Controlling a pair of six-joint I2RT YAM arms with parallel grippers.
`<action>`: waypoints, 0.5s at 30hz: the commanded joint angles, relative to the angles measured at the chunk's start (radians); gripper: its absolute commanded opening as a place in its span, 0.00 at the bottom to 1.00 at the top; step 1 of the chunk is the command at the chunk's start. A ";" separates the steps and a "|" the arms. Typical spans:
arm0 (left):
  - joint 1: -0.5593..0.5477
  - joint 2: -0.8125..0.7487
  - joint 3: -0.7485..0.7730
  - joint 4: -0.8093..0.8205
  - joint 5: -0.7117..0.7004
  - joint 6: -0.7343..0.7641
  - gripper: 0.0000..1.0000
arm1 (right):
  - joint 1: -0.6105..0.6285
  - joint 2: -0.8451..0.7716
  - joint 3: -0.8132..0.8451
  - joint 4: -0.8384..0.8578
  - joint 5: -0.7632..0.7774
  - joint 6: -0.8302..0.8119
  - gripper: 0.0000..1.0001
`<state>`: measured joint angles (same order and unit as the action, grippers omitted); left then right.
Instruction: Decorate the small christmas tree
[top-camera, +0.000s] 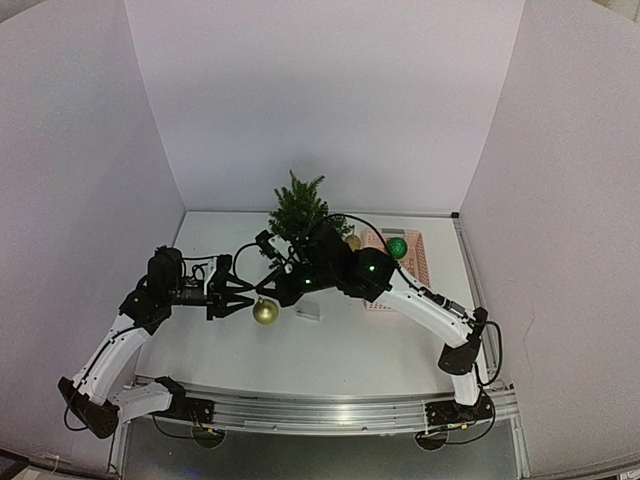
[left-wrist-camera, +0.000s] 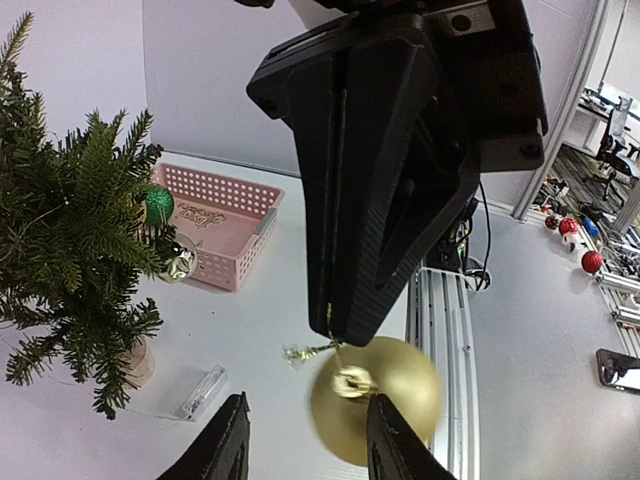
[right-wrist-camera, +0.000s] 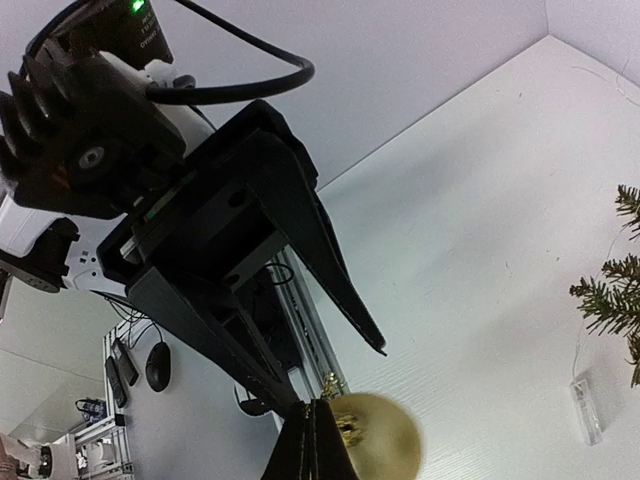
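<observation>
Right tool (left-wrist-camera: 335, 320) pinches gold bauble (top-camera: 265, 312) by its string; left tool (left-wrist-camera: 310, 425) gapes beside.

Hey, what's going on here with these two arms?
The right gripper is shut on the hanger of a gold ball, which hangs below it. The left gripper is open, just left of the ball. The tree stands just behind, and a green ball lies in the pink basket.

Basket (top-camera: 416, 272) lies right of the small christmas tree (top-camera: 297, 210), bauble (top-camera: 265, 312) before it.
</observation>
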<state>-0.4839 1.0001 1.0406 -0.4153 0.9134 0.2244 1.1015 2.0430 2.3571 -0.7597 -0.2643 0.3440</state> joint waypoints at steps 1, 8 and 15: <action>-0.004 0.001 -0.002 0.110 0.007 -0.042 0.37 | 0.008 0.022 0.057 0.005 0.012 -0.022 0.00; -0.004 0.008 0.009 0.109 0.030 -0.029 0.31 | 0.008 0.020 0.058 0.005 0.023 -0.025 0.00; -0.004 0.023 0.026 0.102 0.020 -0.007 0.24 | 0.008 0.032 0.072 0.005 0.019 -0.032 0.00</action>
<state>-0.4839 1.0091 1.0374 -0.3389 0.9224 0.2064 1.1023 2.0591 2.3843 -0.7612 -0.2541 0.3284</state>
